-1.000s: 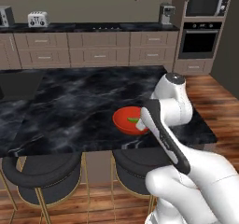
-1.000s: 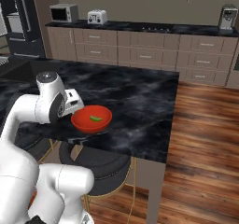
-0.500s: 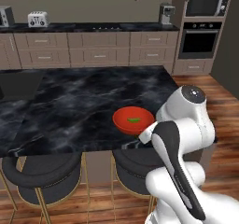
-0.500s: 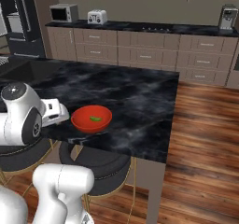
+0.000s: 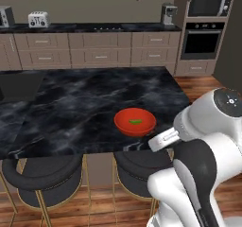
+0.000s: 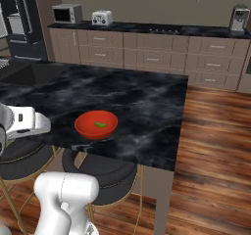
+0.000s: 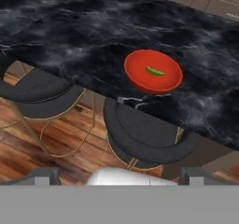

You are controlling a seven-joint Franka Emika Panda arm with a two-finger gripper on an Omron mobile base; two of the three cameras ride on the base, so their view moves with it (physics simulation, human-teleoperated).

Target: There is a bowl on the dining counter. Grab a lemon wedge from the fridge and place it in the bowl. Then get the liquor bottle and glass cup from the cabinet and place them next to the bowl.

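fingers [image 7: 114,174] wide apart, empty | lemon wedge [image 7: 155,71] in bowl [image 7: 140,76]

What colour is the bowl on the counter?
The bowl is red-orange, clearest in the hand view.

A red bowl [image 5: 135,121] [image 6: 96,124] [image 7: 153,71] stands upright on the black marble tabletop [image 5: 71,103] [image 6: 147,102] [image 7: 70,36], close to its near edge and above the stools. It is round, shallow and wide-rimmed. One green lemon wedge [image 5: 135,122] [image 6: 100,125] [image 7: 154,71] lies inside it, near the centre of the floor, small, slim and curved. Bowl and wedge appear intact; nothing else is seen in the bowl.
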